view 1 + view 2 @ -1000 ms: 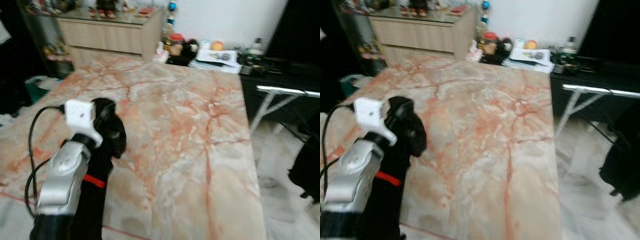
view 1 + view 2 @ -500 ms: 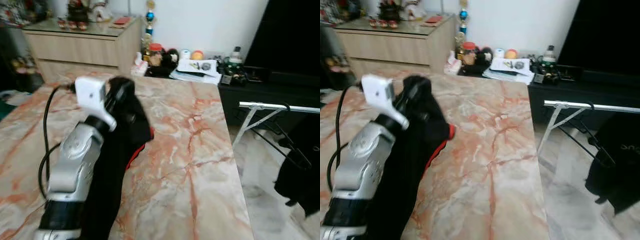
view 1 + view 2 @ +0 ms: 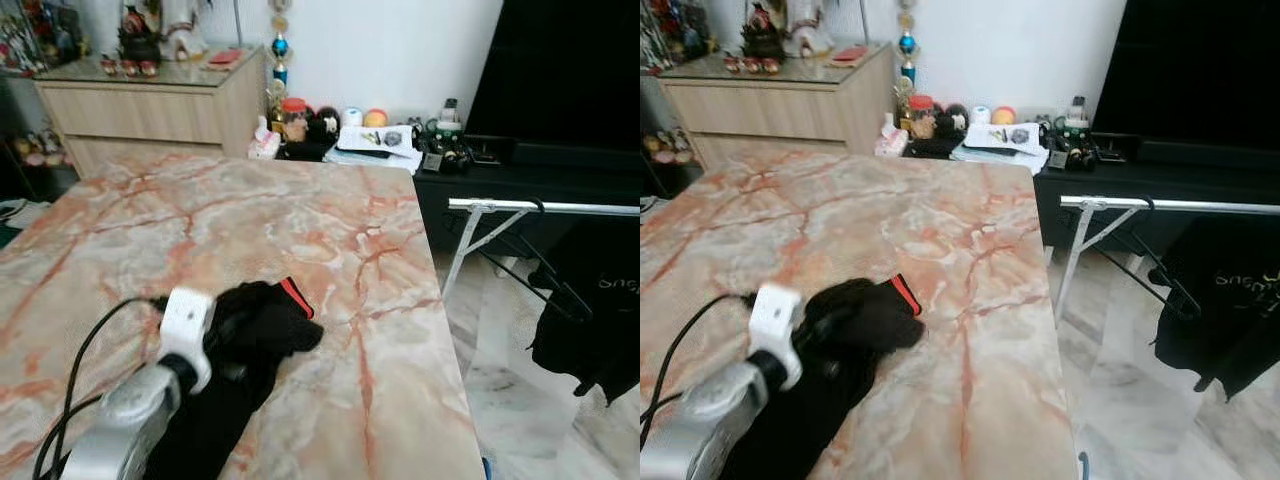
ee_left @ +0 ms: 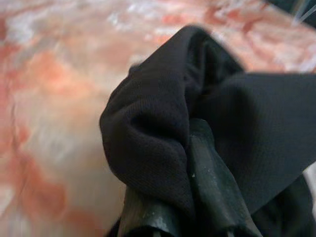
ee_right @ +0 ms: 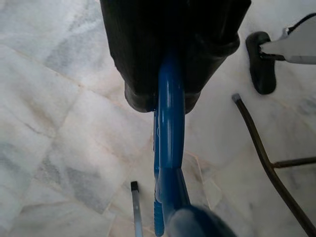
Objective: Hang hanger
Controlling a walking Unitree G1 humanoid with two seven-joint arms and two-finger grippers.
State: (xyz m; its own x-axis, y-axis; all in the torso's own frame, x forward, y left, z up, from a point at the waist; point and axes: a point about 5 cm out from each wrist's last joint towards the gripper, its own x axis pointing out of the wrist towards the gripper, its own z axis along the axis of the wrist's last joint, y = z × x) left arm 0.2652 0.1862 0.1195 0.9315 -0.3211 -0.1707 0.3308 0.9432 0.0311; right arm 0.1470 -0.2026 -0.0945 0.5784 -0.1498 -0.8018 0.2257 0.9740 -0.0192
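1. The left gripper (image 4: 197, 163) sits low at the near left over the marble table (image 3: 300, 230), its fingers closed on a black cloth (image 3: 255, 330) with a red trim.
2. The cloth drapes over the left gripper and down along the silver left arm (image 3: 120, 430); part of it lies on the tabletop just ahead of the white wrist camera (image 3: 187, 320).
3. In the left wrist view the cloth is bunched around the black fingers (image 4: 212, 192), above the pink-veined marble.
4. The right gripper (image 5: 170, 84) hangs over the pale tiled floor (image 5: 59, 98), its fingers clamped on a blue hanger (image 5: 170, 163), which runs out from between them.
5. At the right, beyond the table's edge, stands a metal rack (image 3: 545, 208) with a black hanger (image 3: 545, 280) and a dark garment (image 3: 595, 310) hung on it.
6. At the far side are a wooden cabinet (image 3: 150, 105) and a low dark shelf (image 3: 520, 180) with small clutter.
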